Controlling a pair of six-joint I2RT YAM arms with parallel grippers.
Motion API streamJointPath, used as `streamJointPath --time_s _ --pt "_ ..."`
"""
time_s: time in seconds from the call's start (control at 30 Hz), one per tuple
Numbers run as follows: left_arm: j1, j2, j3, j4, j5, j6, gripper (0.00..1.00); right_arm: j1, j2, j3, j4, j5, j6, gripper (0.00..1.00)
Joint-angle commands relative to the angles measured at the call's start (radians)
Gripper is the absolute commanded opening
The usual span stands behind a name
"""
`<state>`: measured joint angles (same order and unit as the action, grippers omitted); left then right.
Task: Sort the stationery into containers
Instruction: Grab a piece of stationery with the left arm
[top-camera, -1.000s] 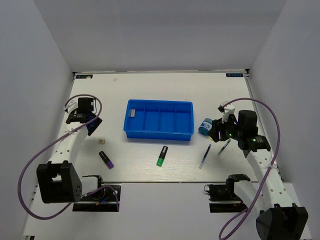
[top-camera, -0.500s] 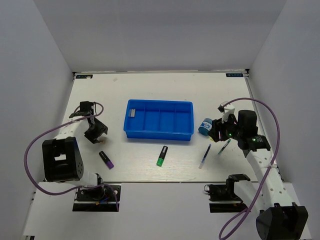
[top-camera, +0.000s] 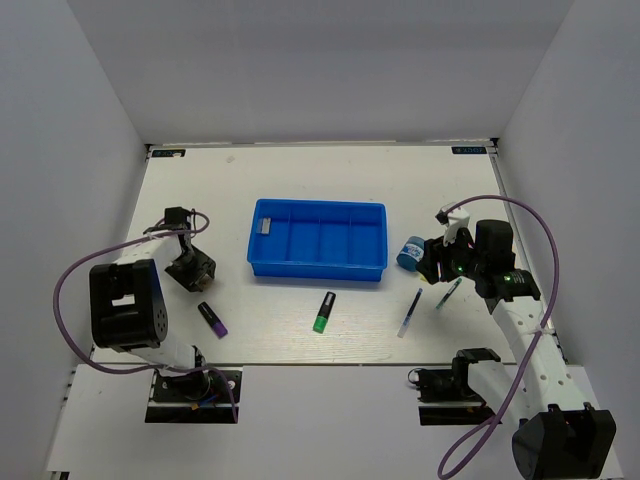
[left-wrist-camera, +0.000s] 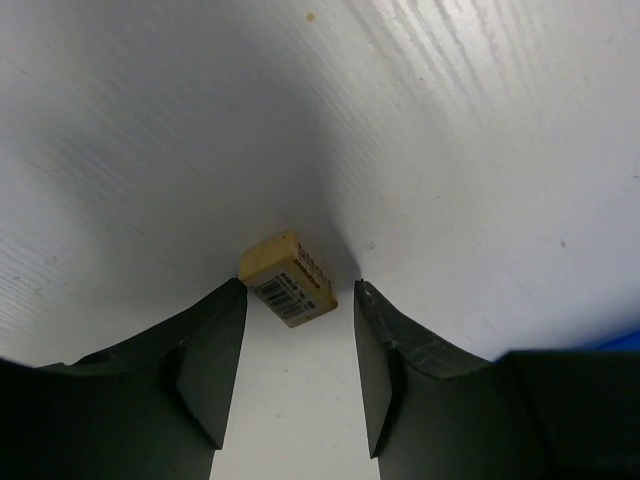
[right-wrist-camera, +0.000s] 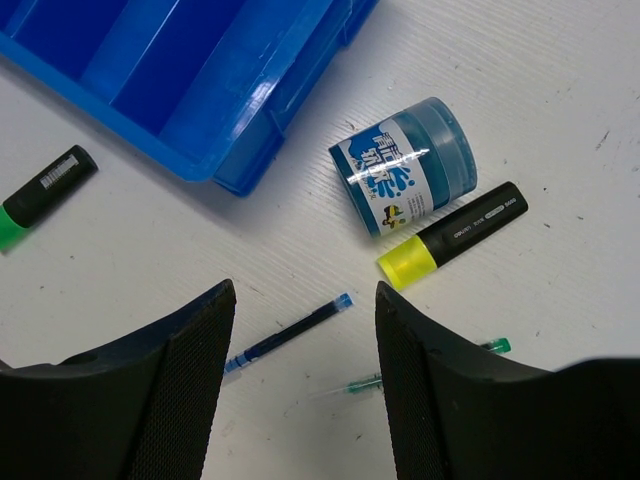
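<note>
Closest to the arm bases I see the purple marker (top-camera: 212, 318) lying front-left on the table (top-camera: 270, 338). The green-black marker (top-camera: 324, 311) is mid-front, just short of the tray, and the blue pen (top-camera: 410, 312) is off to its right. The teal pen (top-camera: 448, 293) sits a bit further right, partly under the R arm. The L gripper (left-wrist-camera: 297, 375) is down at the table just beyond the purple marker, jaws parted, not clamped on anything. Its wrist cam shows a small tan block (left-wrist-camera: 288, 279) w/ a barcode label right at the fingertips, in line w/ the gap btwn them; can't tell if either finger touches it. The R gripper (right-wrist-camera: 305, 400) hangs released above the table, holding nothing, w/ both pens below it. Just past it the yellow marker (right-wrist-camera: 455, 240) lies right beside the blue tub (right-wrist-camera: 405, 165), which looks to be on its side, near the tray's right end. The blue tray (top-camera: 318, 272) sits centre, beyond the markers, and I see one small grey piece (top-camera: 264, 228) in its leftmost compartment, toward the far wall
</note>
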<state>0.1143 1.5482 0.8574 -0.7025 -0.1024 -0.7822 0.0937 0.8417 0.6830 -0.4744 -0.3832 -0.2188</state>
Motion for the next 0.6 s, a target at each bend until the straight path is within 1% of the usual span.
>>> streamJointPath --time_s 0.0,0.13,0.2,0.23,0.27,0.33,0.37,0.47,0.5,0.57 --pt "0.002 0.010 0.012 0.006 -0.042 -0.019 0.57 -0.002 -0.004 0.039 -0.003 0.007 -0.014 0.62" --pt "0.005 0.045 0.031 -0.003 -0.065 -0.019 0.57 0.000 -0.003 0.038 -0.006 0.009 -0.011 0.62" --pt "0.005 0.052 0.029 -0.002 -0.071 -0.022 0.54 -0.002 -0.006 0.041 -0.007 0.010 -0.011 0.62" --pt "0.005 0.056 0.031 0.000 -0.072 -0.020 0.50 -0.002 -0.006 0.039 -0.006 0.010 -0.011 0.62" --pt "0.004 0.058 0.032 0.000 -0.072 -0.019 0.42 -0.003 -0.006 0.039 -0.006 0.012 -0.011 0.62" --pt "0.007 0.062 0.032 -0.003 -0.071 -0.017 0.33 -0.003 -0.007 0.039 -0.007 0.010 -0.010 0.62" --pt "0.007 0.059 0.029 0.004 -0.066 -0.017 0.26 -0.002 -0.006 0.039 -0.006 0.012 -0.013 0.62" --pt "0.004 0.035 0.022 0.009 -0.037 -0.011 0.18 -0.002 -0.009 0.039 -0.006 0.010 -0.011 0.62" --pt "0.001 0.024 0.009 0.017 -0.031 -0.005 0.13 -0.002 -0.009 0.041 -0.004 0.010 -0.011 0.62" --pt "-0.028 -0.046 0.008 0.034 -0.016 0.014 0.09 -0.005 -0.009 0.040 -0.007 0.007 -0.011 0.62"
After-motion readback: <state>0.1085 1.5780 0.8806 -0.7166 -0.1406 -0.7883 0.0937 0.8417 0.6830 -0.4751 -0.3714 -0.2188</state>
